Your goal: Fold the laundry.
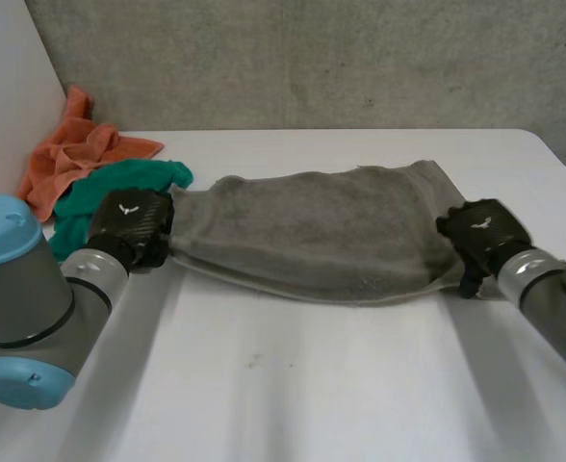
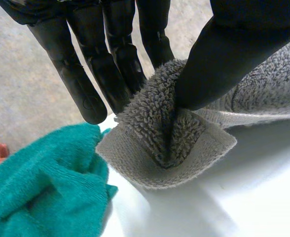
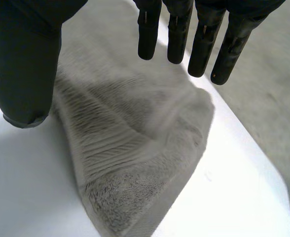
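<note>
Head view: the grey towel [image 1: 321, 231] spans from the left hand [image 1: 134, 229] to the right hand [image 1: 480, 236] (soft, limp terry, likely to sag). Left wrist view: thumb and fingers [image 2: 118, 64] pinch its bunched corner. Right wrist view: the fingers are straight and hold nothing, hovering over the other corner, which looks the place to grip.

The setting is a robot laboratory bench: a bare white table [image 1: 293, 385] against a rough concrete wall [image 1: 312, 58] at 12 o'clock, a left arm [image 1: 33, 298] at 8 o'clock, a right arm [image 1: 553, 289] at 4 o'clock, a towel [image 1: 312, 231] at centre and heaped cloths [image 1: 71, 159] at 10 o'clock.
</note>
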Robot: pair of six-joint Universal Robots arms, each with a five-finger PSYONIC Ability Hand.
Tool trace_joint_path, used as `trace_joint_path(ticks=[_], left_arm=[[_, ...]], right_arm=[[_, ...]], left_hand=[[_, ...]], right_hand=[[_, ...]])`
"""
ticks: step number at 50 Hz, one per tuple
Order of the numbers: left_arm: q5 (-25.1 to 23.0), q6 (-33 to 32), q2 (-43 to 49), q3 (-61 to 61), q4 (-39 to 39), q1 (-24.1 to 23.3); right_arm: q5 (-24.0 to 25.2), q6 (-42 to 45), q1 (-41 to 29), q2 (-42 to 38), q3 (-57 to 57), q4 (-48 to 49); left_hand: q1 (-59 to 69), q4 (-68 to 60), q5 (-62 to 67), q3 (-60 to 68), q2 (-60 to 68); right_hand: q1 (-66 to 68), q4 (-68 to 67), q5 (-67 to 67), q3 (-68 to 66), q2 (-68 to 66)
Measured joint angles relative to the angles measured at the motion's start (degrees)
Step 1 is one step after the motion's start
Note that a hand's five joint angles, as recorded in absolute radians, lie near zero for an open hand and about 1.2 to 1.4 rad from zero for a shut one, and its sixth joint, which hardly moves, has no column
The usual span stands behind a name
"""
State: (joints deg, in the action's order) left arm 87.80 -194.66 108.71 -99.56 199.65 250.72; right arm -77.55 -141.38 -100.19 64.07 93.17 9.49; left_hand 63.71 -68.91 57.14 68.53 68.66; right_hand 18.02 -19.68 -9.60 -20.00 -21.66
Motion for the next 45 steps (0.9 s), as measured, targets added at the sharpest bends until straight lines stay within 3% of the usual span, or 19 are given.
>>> trace_joint_path(ticks=[1,3,11,23,37,45], left_arm=[[0.0,0.1,-0.5,-0.1,0.0,0.1],[0.0,0.2,-1.1,-0.1,0.0,0.3],[0.0,0.3,-2.0,0.0,0.1,0.3],[-0.1,0.3,-1.8,0.5,0.1,0.1],[-0.1,0.3,-1.6,0.5,0.1,0.4],[0.0,0.3,-1.4,0.7,0.1,0.5]], right_arm=[[0.1,-7.7,1.8,2.3,1.7,0.4],[0.2,-13.4,3.5,3.6,2.8,0.3],[0.9,-28.7,10.5,5.2,5.3,-1.8],[4.9,-29.8,12.0,-0.5,4.2,-2.6],[4.3,-29.4,8.8,-7.9,-2.3,-1.0],[4.1,-29.5,7.2,-11.1,-6.4,-0.8]], left_hand=[[0.0,0.0,0.0,0.0,0.0],[0.0,0.0,0.0,0.0,0.0],[0.0,0.0,0.0,0.0,0.0],[0.0,0.0,0.0,0.0,0.0],[0.0,0.0,0.0,0.0,0.0],[0.0,0.0,0.0,0.0,0.0]], right_hand=[[0.0,0.0,0.0,0.0,0.0],[0.0,0.0,0.0,0.0,0.0],[0.2,-0.9,-1.7,-0.6,-0.1],[1.7,-3.8,-3.8,-3.0,-0.1],[4.7,-7.2,-6.5,-6.6,-0.1],[13.8,-17.4,-16.2,-17.2,-15.9]])
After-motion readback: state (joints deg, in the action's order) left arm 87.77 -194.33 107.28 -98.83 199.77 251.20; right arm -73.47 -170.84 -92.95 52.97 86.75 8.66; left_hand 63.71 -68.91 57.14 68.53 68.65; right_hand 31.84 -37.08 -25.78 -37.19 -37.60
